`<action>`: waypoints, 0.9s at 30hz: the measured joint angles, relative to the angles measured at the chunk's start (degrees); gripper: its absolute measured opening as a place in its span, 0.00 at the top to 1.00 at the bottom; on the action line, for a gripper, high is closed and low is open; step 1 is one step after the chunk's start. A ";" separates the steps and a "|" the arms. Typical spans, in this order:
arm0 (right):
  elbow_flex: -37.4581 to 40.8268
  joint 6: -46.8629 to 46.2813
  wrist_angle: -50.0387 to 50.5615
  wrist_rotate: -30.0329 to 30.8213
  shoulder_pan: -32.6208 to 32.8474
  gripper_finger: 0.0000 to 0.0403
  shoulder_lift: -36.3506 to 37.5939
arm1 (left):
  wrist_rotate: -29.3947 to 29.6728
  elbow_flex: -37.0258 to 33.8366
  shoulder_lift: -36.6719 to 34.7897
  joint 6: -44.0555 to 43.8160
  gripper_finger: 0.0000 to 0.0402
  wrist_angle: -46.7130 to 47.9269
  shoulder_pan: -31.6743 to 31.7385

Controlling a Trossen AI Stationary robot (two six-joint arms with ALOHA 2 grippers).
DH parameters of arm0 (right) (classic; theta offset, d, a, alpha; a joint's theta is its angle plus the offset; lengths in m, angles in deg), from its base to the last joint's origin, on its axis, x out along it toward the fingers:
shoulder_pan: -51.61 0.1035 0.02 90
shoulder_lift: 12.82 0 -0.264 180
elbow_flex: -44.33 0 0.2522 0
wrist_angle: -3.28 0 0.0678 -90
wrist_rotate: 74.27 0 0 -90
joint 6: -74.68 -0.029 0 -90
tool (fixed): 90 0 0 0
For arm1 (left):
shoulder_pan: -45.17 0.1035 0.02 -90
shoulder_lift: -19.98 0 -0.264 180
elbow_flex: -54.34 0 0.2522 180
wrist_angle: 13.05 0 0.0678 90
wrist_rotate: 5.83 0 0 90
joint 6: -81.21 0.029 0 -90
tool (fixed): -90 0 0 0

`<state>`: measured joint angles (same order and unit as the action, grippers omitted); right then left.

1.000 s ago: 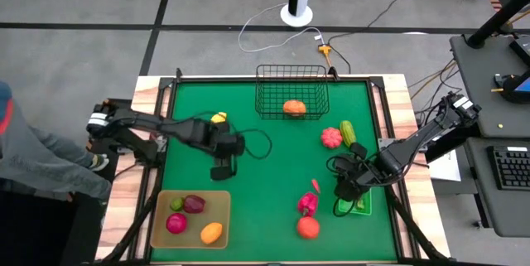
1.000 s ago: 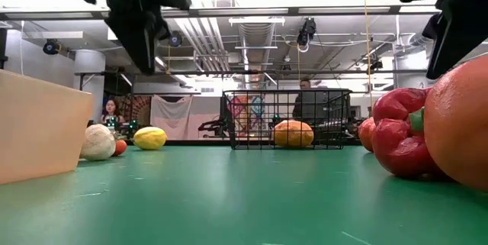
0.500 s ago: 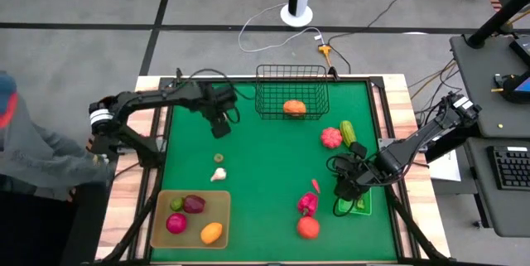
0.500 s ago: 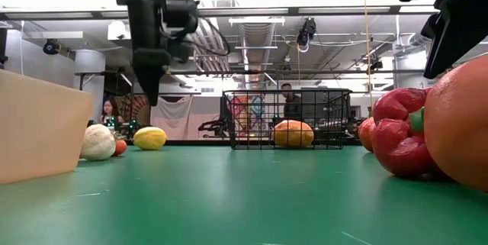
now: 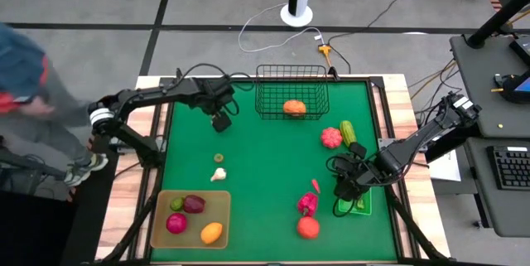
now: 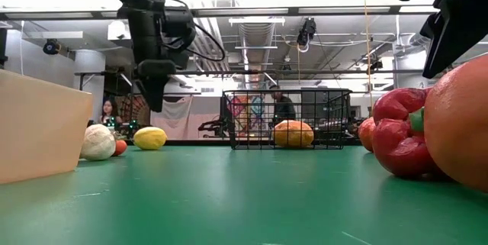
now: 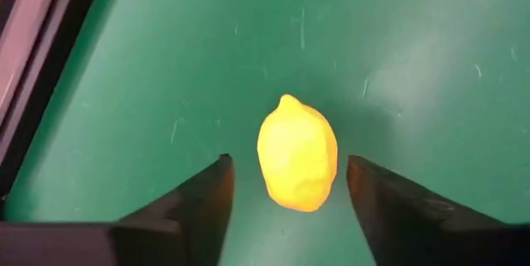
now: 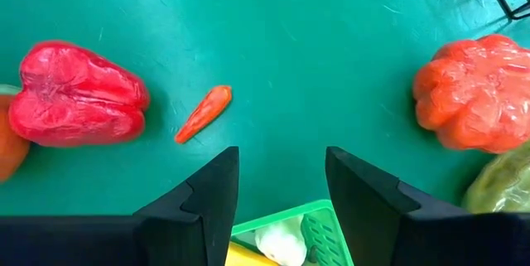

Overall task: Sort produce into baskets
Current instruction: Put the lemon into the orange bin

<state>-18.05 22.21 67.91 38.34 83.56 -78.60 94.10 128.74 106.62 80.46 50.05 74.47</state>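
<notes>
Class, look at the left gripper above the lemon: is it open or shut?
Open: the left gripper fingers stand apart on either side of the lemon, not touching it.

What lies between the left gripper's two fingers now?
In the left wrist view, the yellow lemon lies on the mat between the open left gripper, touching neither finger.

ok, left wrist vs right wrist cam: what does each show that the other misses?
Left wrist only: a yellow lemon lying on the mat between the open left gripper fingers. Right wrist only: a red pepper, a small orange carrot, a red-orange lumpy tomato and the rim of the green bin under the open right gripper. Both: the green mat and each arm's own dark fingers.
</notes>
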 joint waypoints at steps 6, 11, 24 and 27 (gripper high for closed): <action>0.00 0.00 -0.20 -0.02 0.00 0.57 0.00 | 0.02 -2.04 0.80 0.73 0.29 -0.71 -0.21; 0.00 0.19 -0.21 -0.02 0.00 0.57 0.02 | 0.03 -4.31 0.80 2.36 0.26 -1.63 -0.21; 0.00 0.15 -0.21 -0.04 0.00 0.57 0.02 | 0.66 -8.35 0.80 3.68 0.25 -10.86 -0.21; 0.00 0.07 -0.21 -0.04 0.00 0.57 0.02 | 1.17 -8.44 0.80 3.44 0.25 -10.85 -0.21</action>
<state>-18.05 22.28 67.70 38.29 83.56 -78.58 95.28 120.30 107.42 83.90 39.20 74.26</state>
